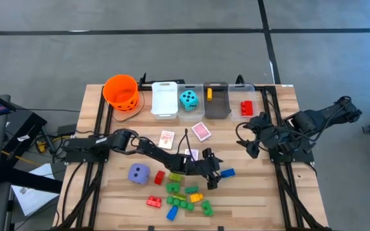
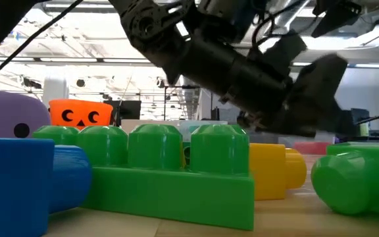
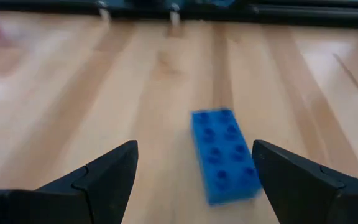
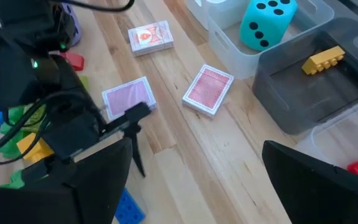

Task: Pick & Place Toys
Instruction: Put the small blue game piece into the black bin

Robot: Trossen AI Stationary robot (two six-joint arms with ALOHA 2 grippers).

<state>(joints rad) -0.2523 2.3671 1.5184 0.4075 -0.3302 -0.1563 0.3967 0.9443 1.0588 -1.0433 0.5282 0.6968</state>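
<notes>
From above, the slatted wooden table (image 1: 249, 192) carries a row of containers along its far edge: a round orange bucket (image 1: 121, 91), a white bin (image 1: 164, 99), a clear bin holding the teal die (image 1: 187, 99), a smoky bin with a yellow brick (image 1: 209, 94) inside, and another clear one with a red brick (image 1: 246, 107). Three flat cards lie mid-table; the purple die (image 1: 139, 173) sits toward the near left, beside a scatter of knobbly plastic bricks. The left gripper (image 1: 215, 178) reaches out over that scatter, just beside a blue brick (image 1: 227, 172). The right gripper (image 1: 252, 145) hangs back at the right side, holding nothing.

At table level, a long green brick (image 2: 170, 174) with rounded studs fills the foreground, a blue one to its left, a yellow one behind; the dark left arm crosses overhead.

Past the left wrist, two wedge-shaped black fingers (image 3: 104, 180) stand wide apart with the blue brick lying flat on the wood between them, eight studs up, untouched by either finger.

Past the right wrist, that arm's own fingers (image 4: 316, 180) are spread and empty. Beyond them lie pink-backed cards (image 4: 208, 89), one face-up card (image 4: 151, 38), the glossy teal die with black dots and the yellow brick in its grey bin.
</notes>
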